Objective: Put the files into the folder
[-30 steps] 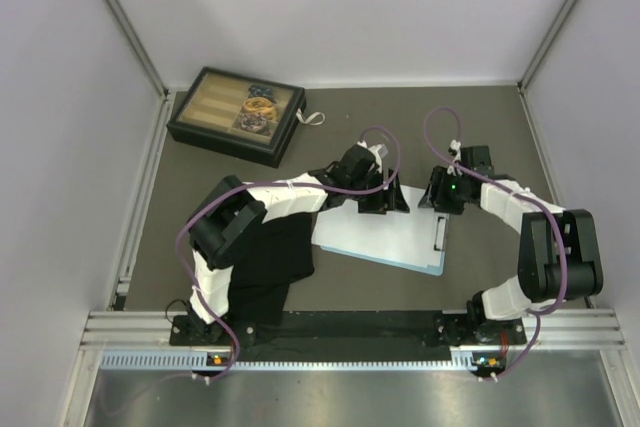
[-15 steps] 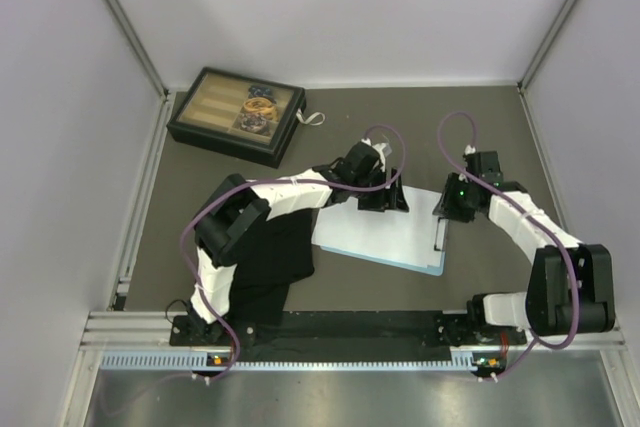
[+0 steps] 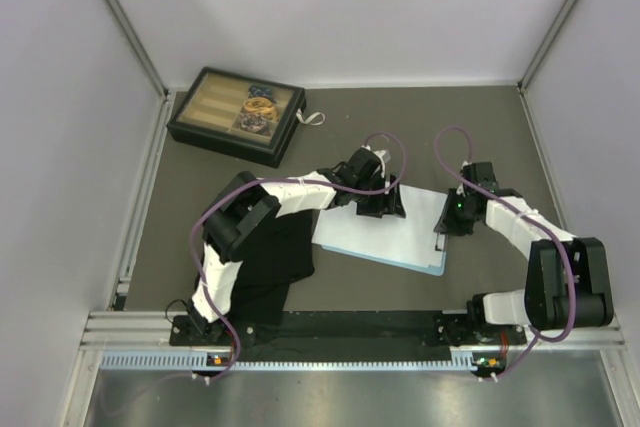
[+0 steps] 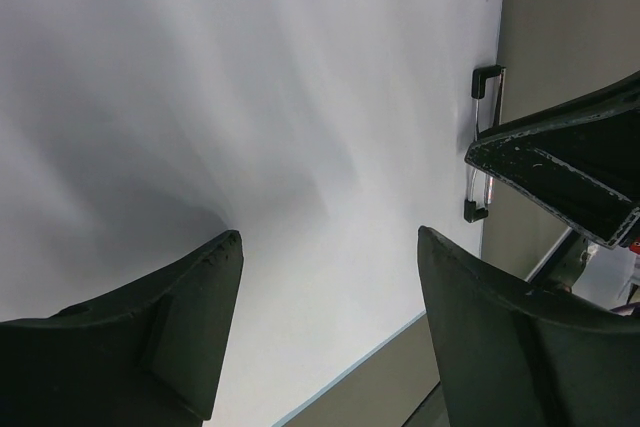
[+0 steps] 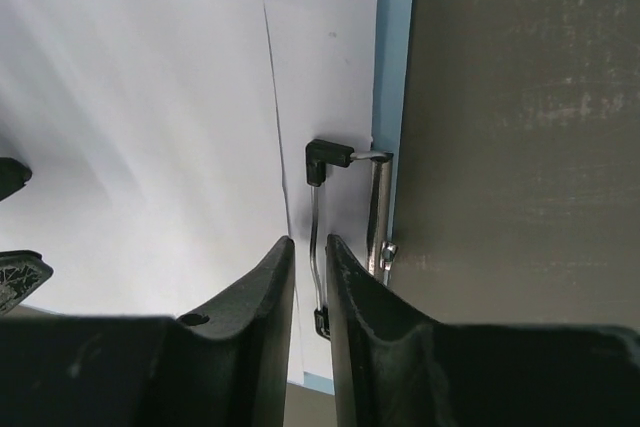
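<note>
Since the earlier frame the right gripper (image 5: 308, 242) has slid toward the near edge onto the clip (image 3: 440, 234), jaws clenched to a slit over its wire; whether they pinch it I cannot tell. The left gripper (image 4: 328, 237) has hardly shifted sideways, jaws still wide above the files (image 3: 385, 234). These lie on the folder (image 3: 430, 267) mid-bench. The bench (image 3: 500, 137) is grey-brown, with a black cloth (image 3: 275, 257) toward its near left corner, a dark box (image 3: 235, 115) at the far left corner, and pale walls (image 3: 350, 7) around.

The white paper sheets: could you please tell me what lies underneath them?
Under the files lies the blue folder; only its edges and clip show, the rest is covered.
</note>
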Motion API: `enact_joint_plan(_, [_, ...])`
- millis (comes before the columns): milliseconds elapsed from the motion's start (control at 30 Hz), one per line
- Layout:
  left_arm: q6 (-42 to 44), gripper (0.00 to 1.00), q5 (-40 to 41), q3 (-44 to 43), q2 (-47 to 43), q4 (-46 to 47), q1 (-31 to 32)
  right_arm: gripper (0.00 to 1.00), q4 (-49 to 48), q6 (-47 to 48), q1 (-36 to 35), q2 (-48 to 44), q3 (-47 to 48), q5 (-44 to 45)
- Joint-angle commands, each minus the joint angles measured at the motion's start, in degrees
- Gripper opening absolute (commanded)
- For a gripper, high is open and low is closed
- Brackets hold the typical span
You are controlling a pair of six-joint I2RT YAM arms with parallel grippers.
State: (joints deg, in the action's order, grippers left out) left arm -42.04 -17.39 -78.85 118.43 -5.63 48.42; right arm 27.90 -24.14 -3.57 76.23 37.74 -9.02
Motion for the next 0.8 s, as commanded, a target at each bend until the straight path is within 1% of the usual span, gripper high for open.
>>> enact_joint_plan(0, [-0.23, 0.75, -0.45, 0.71, 1.71, 2.11, 0.0, 0.18, -3.38, -0.73, 0.15, 0.33, -1.43, -1.09])
enact_joint_plan(133, [-0.5, 0.75, -0.45, 1.33, 1.8, 2.64, 0.0, 0.18, -4.78, -1.08, 0.23, 0.68, -2.58, -1.09])
enact_joint_plan(333, [-0.85, 0.75, -0.72, 3.08, 1.72, 3.52, 0.0, 0.17, -9.96, -5.82, 0.15, 0.68, -6.09, -1.53])
enact_joint_plan(433, [-1.02, 0.75, -0.89, 3.7, 1.71, 3.96, 0.0, 0.13, -10.85, -7.58, 0.15, 0.68, -6.88, -1.53])
enact_joint_plan(567, [-1.11, 0.75, -1.16, 3.79, 1.89, 4.22, 0.0, 0.0, -13.04, -9.08, 0.15, 1.03, -8.2, -2.49])
enact_joint_plan(700, [-0.68, 0.75, -1.51, 3.27, 1.98, 3.7, 0.0, 0.0, -13.22, -8.12, 0.23, 0.51, -8.2, -3.73])
enact_joint_plan(767, [0.2, 0.75, -2.03, 1.69, 1.89, 2.39, 0.0, 0.0, -13.05, -7.59, 0.32, -0.37, -8.2, -3.99])
